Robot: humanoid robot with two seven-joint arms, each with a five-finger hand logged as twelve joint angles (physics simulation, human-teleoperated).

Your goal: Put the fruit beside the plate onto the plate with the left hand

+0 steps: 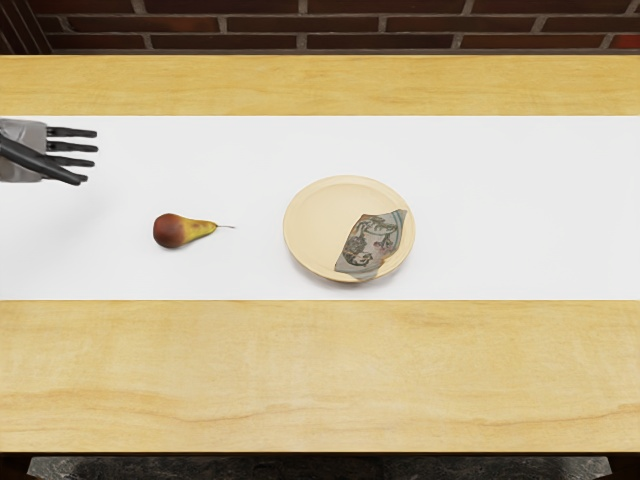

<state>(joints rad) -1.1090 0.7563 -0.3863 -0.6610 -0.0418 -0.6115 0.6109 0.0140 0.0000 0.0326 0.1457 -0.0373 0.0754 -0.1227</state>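
A light wooden desk point(320, 380) is seen, backed at the far edge by a brick wall point(320, 25). A broad white runner point(500, 160) is laid across the desk from left to right. On the runner, just right of centre, a round cream plate point(320, 215) is set. Its right portion is covered by a grey patterned patch point(372, 242), whose nature cannot be told. The left hand point(40, 152) is held at the far left, well apart from everything else, with its fingers point(75, 147) stretched out straight and nothing grasped. The pear point(180, 230), red-brown at the bulb and yellow at the neck, is laid on its side left of the plate, near but not touching, with its thin stem point(225, 227) pointed towards the plate. The fruit is judged light, firm and smooth-skinned, and likely to roll. It is best taken across the thick bulb, never by the stem. No brand, label or legible writing is found.
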